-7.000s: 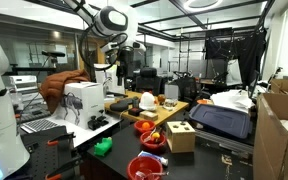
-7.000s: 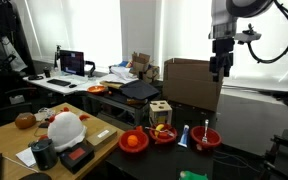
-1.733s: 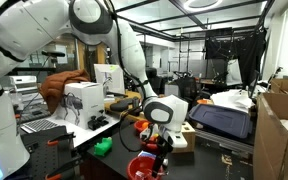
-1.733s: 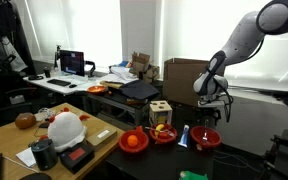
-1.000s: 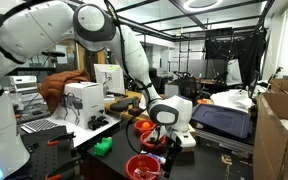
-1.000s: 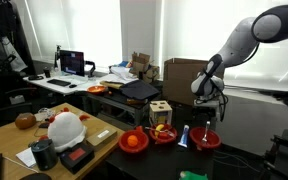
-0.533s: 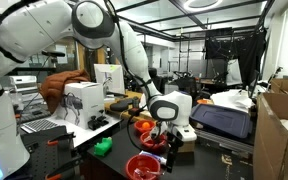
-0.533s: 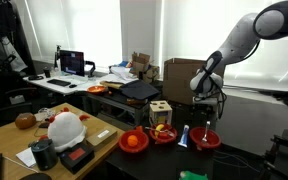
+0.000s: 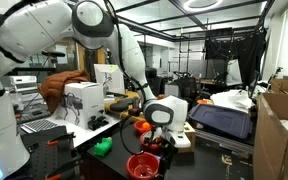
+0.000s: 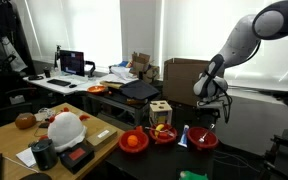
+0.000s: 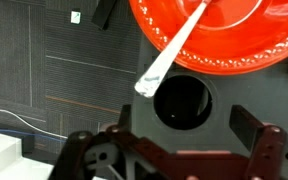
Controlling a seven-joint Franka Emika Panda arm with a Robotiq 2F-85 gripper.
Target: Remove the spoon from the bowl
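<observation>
The wide red bowl [image 11: 219, 35] fills the top of the wrist view. A white spoon [image 11: 169, 55] lies in it, with its handle end reaching over the rim toward the lower left. My gripper [image 11: 182, 130] is open and empty, its two fingers spread below the bowl's rim, apart from the spoon. In both exterior views the gripper [image 9: 162, 146] [image 10: 215, 112] hangs just beside the bowl [image 9: 141, 167] [image 10: 205, 140] at the near end of the dark table.
A dark round hole [image 11: 182, 100] sits in the table beside the bowl's rim. A tan wooden box [image 9: 181, 137] [image 10: 160, 112], a smaller red dish [image 9: 152, 140] [image 10: 164, 134], another red dish holding an orange [image 10: 134, 141], and a green object [image 9: 103, 147] stand nearby.
The arm has moved a long way down and across to the bowl and is now low beside it. The gripper remains open, and the spoon has shifted in the bowl.
</observation>
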